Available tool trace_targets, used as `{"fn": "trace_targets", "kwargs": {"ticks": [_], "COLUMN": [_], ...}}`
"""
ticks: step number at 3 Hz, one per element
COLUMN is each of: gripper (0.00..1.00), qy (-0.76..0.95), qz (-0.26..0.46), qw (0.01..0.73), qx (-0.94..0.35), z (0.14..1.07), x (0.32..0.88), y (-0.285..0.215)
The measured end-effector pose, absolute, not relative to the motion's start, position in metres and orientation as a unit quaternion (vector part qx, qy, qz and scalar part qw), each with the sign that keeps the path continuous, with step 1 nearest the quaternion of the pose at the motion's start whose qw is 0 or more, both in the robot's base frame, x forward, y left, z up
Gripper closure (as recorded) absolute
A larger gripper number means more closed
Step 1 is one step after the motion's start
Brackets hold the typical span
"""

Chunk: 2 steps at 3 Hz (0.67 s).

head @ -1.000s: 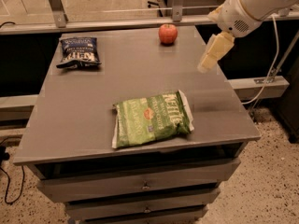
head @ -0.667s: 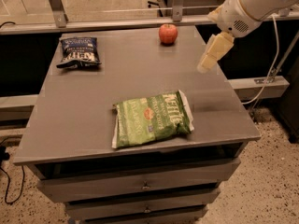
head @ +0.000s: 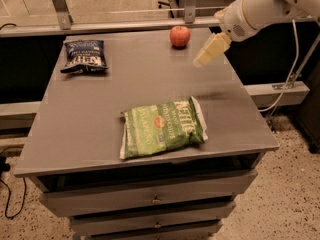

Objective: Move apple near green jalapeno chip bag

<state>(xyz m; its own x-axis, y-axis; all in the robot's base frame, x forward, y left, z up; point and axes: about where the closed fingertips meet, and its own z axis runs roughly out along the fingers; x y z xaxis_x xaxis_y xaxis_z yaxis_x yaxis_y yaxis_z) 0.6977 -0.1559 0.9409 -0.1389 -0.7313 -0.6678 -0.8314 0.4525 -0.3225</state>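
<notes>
On the grey table [head: 75, 134], the apple [head: 180, 36] sits at upper centre, apart from the green jalapeno chip bag [head: 162, 128] at lower centre, while the gripper [head: 202, 59], open or closed I cannot tell, hovers right of the apple.

The arm [head: 260, 6] runs out past the top and right edges of the view, so its upper part is unseen. Its gripper [head: 212, 50] hangs over the counter [head: 100, 109] near the far right corner. The finer print on the green jalapeno chip bag [head: 162, 128], near the front edge, cannot be read. The lowest drawer [head: 150, 229] below the front edge is cut off.
</notes>
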Motion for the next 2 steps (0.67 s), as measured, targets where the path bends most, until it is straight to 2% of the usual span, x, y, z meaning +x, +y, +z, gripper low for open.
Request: {"fn": "trace_targets", "kwargs": {"ticks": [2], "gripper": [0.0], "qy": [0.767], "qz": [0.1], "qw": [0.492], "qx": [-0.4], "z": [0.922], "x": [0.796], "y": [-0.145]}}
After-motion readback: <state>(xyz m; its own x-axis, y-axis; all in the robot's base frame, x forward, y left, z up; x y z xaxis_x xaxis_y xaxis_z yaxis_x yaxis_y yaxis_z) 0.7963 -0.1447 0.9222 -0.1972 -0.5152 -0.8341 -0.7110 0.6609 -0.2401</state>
